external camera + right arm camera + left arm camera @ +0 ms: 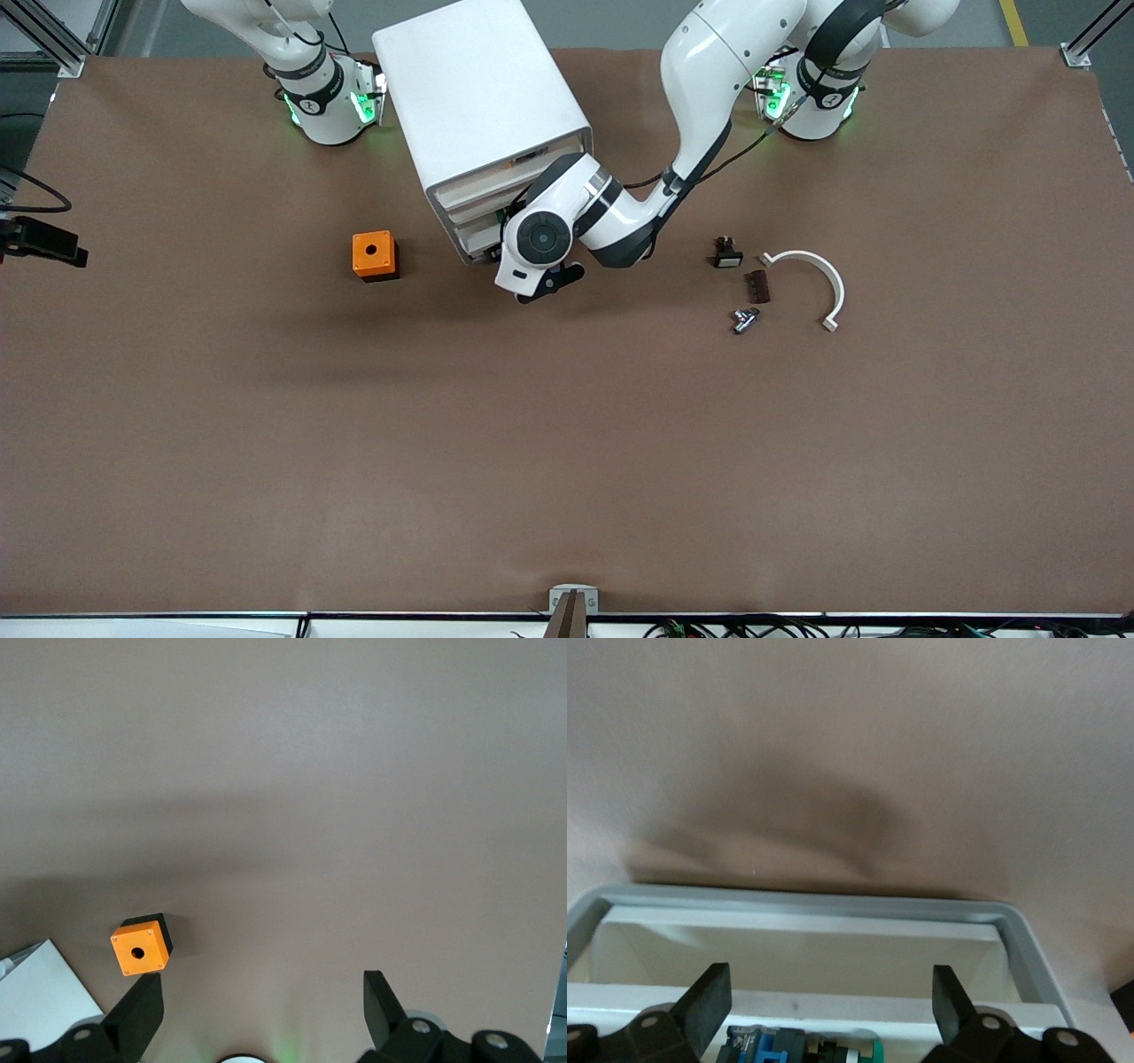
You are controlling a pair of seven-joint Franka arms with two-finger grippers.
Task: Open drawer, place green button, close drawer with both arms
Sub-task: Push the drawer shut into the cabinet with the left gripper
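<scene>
The white cabinet [478, 97] stands near the arms' bases. No drawer stands out, and the cabinet's grey-white rim and pale inside show in the left wrist view. My left arm's wrist [540, 237] hangs in front of the cabinet and hides part of its front in the front view. My left gripper [831, 992] is open there. Between and below its fingers lies the button [806, 1050], black and blue with a green cap, untouched. My right gripper [261, 988] is open and moving, high over the table by its base, and holds nothing.
An orange cube with a hole [373, 255] sits beside the cabinet toward the right arm's end. Toward the left arm's end lie a black switch with a white face [726, 253], a brown piece [757, 286], a metal fitting [745, 320] and a white curved bracket [815, 279].
</scene>
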